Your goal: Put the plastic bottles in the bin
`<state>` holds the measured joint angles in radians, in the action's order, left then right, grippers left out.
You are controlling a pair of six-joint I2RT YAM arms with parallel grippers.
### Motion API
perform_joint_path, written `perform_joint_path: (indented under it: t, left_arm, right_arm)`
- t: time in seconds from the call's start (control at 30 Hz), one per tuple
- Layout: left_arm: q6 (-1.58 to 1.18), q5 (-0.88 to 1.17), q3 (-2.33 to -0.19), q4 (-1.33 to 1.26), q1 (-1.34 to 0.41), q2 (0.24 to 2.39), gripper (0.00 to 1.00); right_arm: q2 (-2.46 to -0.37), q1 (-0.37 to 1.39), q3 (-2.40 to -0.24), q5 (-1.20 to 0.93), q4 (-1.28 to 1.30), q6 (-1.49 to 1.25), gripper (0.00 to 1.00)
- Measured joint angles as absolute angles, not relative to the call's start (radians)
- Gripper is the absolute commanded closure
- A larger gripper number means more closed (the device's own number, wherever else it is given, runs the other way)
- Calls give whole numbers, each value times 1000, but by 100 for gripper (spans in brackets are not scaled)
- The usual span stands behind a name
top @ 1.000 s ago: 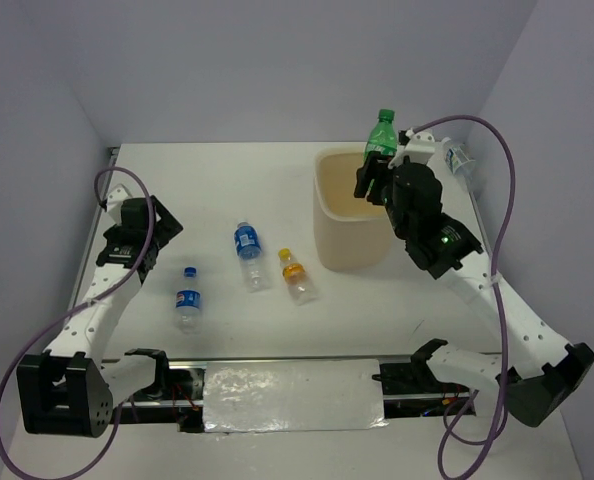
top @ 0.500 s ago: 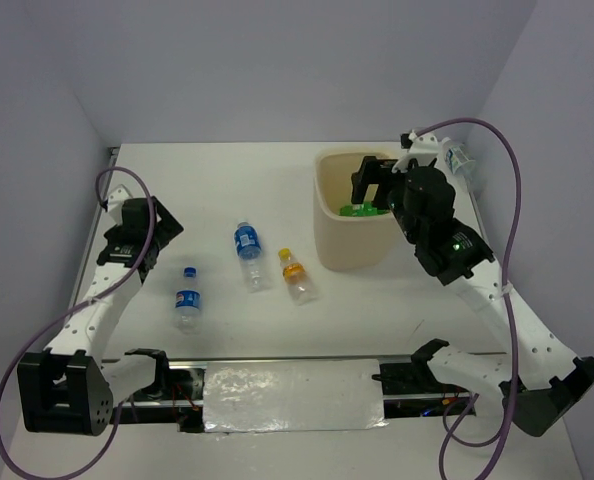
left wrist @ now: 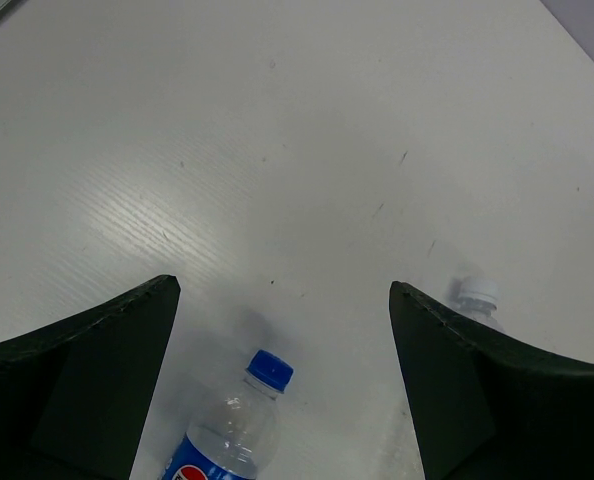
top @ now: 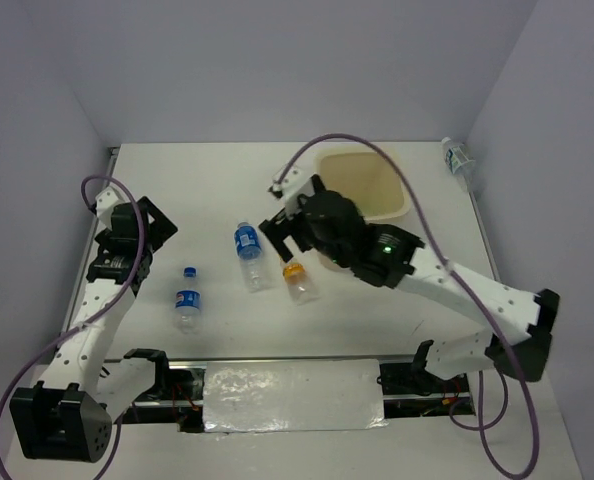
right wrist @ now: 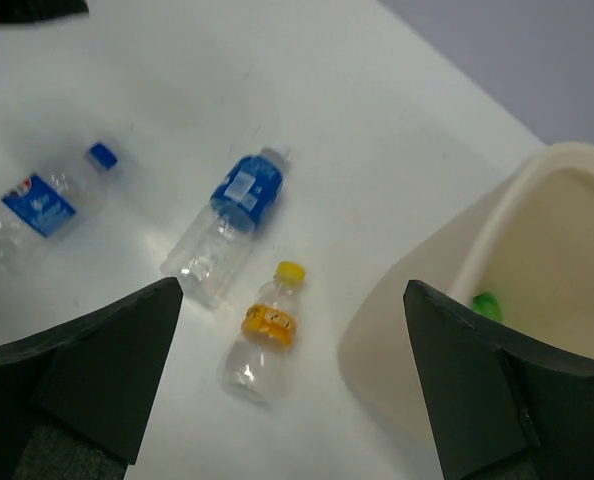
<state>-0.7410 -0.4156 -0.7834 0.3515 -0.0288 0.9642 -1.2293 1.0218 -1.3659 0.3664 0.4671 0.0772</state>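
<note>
Overhead, downward wrists; blue-capped bottle [top: 187,300] shared

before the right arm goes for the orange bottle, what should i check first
1. Right gripper open and empty: ok.
2. Orange bottle lying free, nothing touching it: ok.
3. Gripper low enough to close on it: not ok, too high.
4. Green bottle inside the bin: ok.
5. Left gripper away from the right arm's path, open over bare table: ok.
6. All bottles binned: not ok, four lie outside.
</note>
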Motion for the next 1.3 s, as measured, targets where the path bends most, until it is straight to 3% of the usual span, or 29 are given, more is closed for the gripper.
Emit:
perform_joint_path:
  t: [0.37, 0.97, 1.07, 1.17, 1.2, 1.3]
  left_arm:
    - [-738, -429, -779, 387, -28, 950, 1]
    - [-737, -436, -779, 389, -28, 1015, 1]
    - [-738, -424, -779, 389, -28, 1015, 1]
    - [-739, -408, -778, 389, -28, 1015, 1]
    - [-740, -405, -778, 389, -28, 1015, 1]
    - [-744, -402, -776, 393, -28, 1011, 1]
  right_arm:
    - [-1687, 1071, -1443, 458, 616, -22, 0]
    - [-1813, 1036, -1181, 381, 608, -258, 4]
    - [-1822, 1035, -1164, 376, 570, -273, 9]
    - [-1823, 1035, -1155, 369, 528, -279, 33]
    - [-1823, 1035, -1155, 367, 518, -279, 50]
    - [-1821, 1035, -1152, 374, 500, -291, 60]
